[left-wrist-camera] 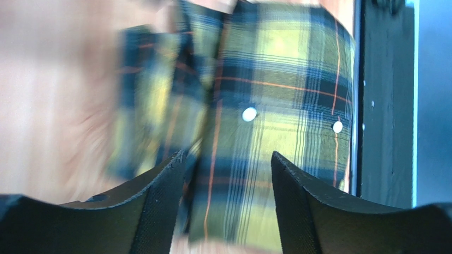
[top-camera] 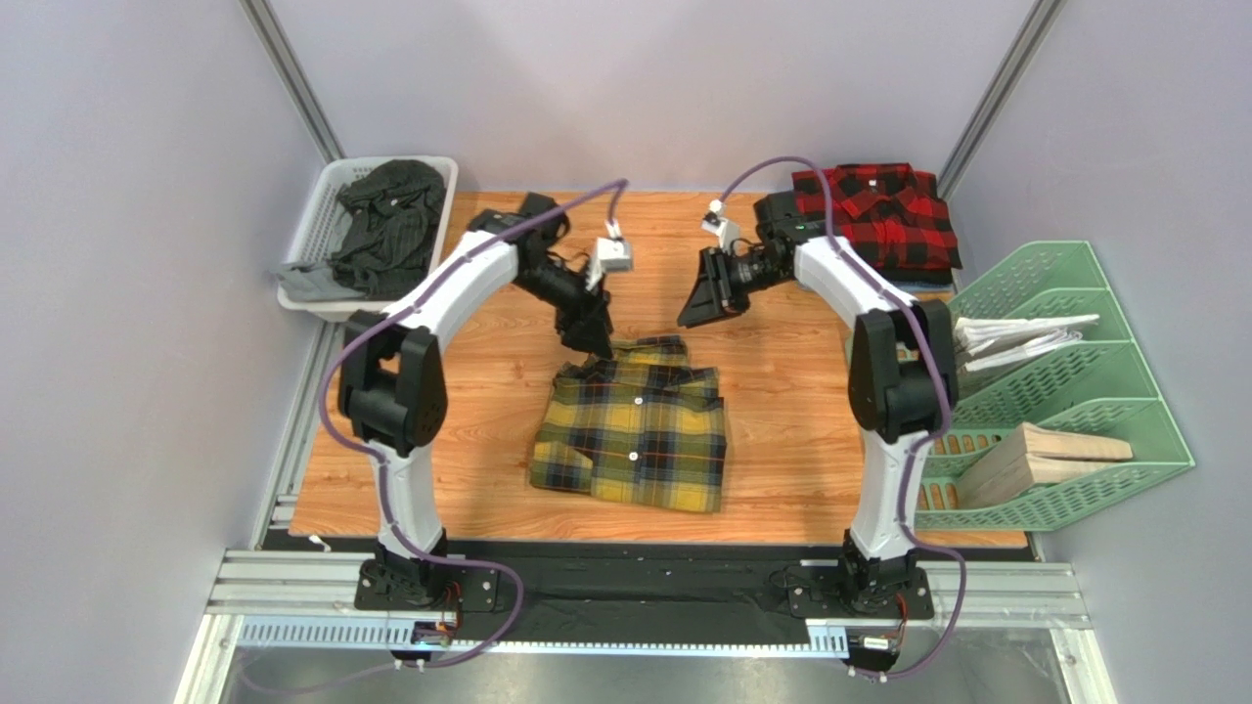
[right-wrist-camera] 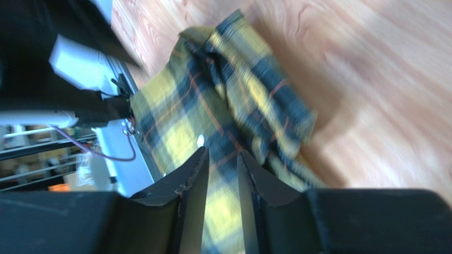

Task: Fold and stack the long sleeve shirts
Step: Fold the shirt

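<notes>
The yellow plaid long sleeve shirt lies folded in the middle of the wooden table, collar toward the back. A red plaid long sleeve shirt lies folded at the back right corner. My left gripper hangs at the yellow shirt's collar edge. In the left wrist view its jaws are open, with the yellow shirt just beyond them and nothing held. My right gripper hovers behind and to the right of the collar. The right wrist view shows a narrow gap between its fingers, nothing in it, and the yellow shirt below.
A white basket of dark clothes stands at the back left. A green rack at the right edge holds folded white and beige items. Grey walls enclose the table.
</notes>
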{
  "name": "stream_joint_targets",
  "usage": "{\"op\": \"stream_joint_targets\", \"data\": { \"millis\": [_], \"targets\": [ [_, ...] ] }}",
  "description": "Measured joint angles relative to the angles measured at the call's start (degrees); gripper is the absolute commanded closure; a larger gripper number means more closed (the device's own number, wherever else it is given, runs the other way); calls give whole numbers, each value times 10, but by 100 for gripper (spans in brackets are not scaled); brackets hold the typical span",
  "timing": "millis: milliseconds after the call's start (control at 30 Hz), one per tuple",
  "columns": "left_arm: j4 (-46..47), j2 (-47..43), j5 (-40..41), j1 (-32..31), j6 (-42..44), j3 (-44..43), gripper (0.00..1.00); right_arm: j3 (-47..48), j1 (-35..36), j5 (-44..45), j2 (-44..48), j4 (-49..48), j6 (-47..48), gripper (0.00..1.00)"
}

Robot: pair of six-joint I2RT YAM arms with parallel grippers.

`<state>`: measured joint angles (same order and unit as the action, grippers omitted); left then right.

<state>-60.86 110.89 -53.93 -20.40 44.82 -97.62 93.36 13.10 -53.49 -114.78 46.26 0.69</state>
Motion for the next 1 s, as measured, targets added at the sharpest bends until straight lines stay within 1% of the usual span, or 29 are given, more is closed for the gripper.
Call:
{"op": "stream_joint_targets", "data": {
  "millis": [33,67,133,267,433,600,767,833,900,933,967,1000],
  "targets": [
    [-2,4,1,-5,17,1,34,11,6,-5,-25,-13,-16,70],
    [-2,26,2,-27,30,4,34,17,12,-7,-45,-25,-28,70],
    [2,46,11,-52,46,14,34,25,23,-7,-81,-37,-47,70],
    [-5,80,34,-70,57,3,35,49,40,-5,-129,-45,-69,69],
    [-38,114,68,-73,87,-49,37,76,48,-5,-150,-55,-71,69],
    [-68,123,100,-94,108,-52,37,80,54,-4,-158,-57,-66,69],
    [-77,141,124,-112,116,-52,38,83,68,0,-172,-58,-53,69],
    [-80,149,132,-119,118,-55,41,83,71,3,-182,-57,-47,69],
    [-84,156,137,-123,121,-61,48,83,74,6,-190,-56,-42,69],
    [-86,159,139,-125,122,-63,53,83,75,8,-195,-54,-38,69],
    [-87,159,140,-126,124,-64,65,83,75,9,-198,-53,-36,69],
    [-88,159,141,-126,127,-64,71,83,75,11,-200,-52,-34,69]
  ]
}}
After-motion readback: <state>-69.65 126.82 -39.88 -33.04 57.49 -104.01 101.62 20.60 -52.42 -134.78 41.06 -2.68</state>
